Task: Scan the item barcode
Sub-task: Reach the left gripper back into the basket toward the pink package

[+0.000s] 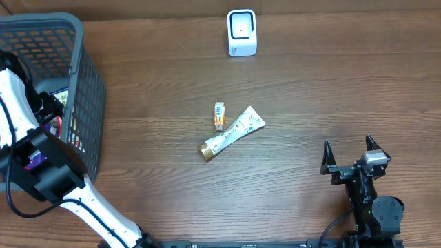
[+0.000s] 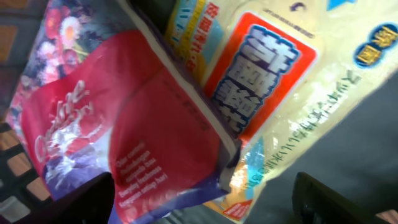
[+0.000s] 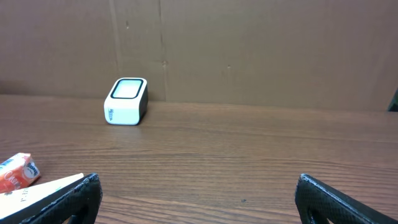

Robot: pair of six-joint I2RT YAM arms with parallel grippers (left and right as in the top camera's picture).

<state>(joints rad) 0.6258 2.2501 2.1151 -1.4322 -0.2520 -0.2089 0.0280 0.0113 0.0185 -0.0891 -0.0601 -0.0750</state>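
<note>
From above, my left arm point(image 1: 17, 103) reaches down into the grey basket point(image 1: 89, 96) at the left edge of the table point(image 1: 310, 89), hiding most of what lies inside. A white scanner point(image 1: 242, 32) stands at the far side. A tube point(image 1: 231, 134) and a small box point(image 1: 219, 115) lie just beside each other mid-table. My right hand point(image 1: 347, 142) sits front right, fingers wide apart, holding nothing. Through my left wrist, my left hand point(image 2: 202, 193) has its fingers apart, close above a red packet point(image 2: 124, 137) with white script and flowers. It overlaps a yellow packet point(image 2: 298, 81) bearing an orange label with blue characters. Through my right wrist, the scanner stands ahead on the left.
</note>
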